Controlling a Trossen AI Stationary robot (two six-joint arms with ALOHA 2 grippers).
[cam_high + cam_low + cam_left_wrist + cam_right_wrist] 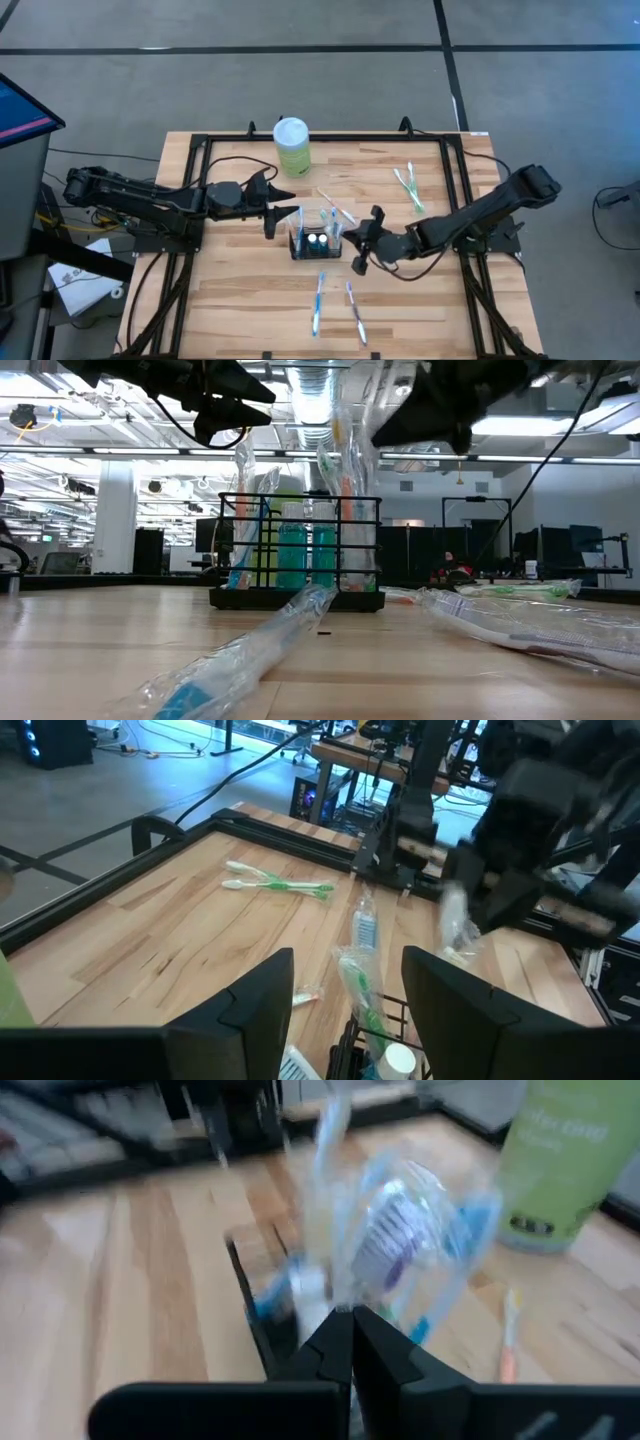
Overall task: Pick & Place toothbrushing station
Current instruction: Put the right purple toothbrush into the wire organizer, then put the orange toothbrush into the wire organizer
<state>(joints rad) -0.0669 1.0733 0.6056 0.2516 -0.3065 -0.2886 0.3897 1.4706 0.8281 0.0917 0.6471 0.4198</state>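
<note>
one black mesh caddy, one pale green bottle, two wrapped toothbrushes lying in front of the caddy, a green pair off by the far right corner, two robot arms

— Any writing you can make out on the table?

— Nothing legible. The pale green bottle carries a line of paler lettering across its label and a small dark block of print lower down, but neither can be read.

— And the wrapped toothbrush close to the right wrist camera?

— A purple patch of print shows through the clear wrap — too blurred to read. The wrapped brush in the left wrist view has a blue printed patch, also unreadable.
</note>
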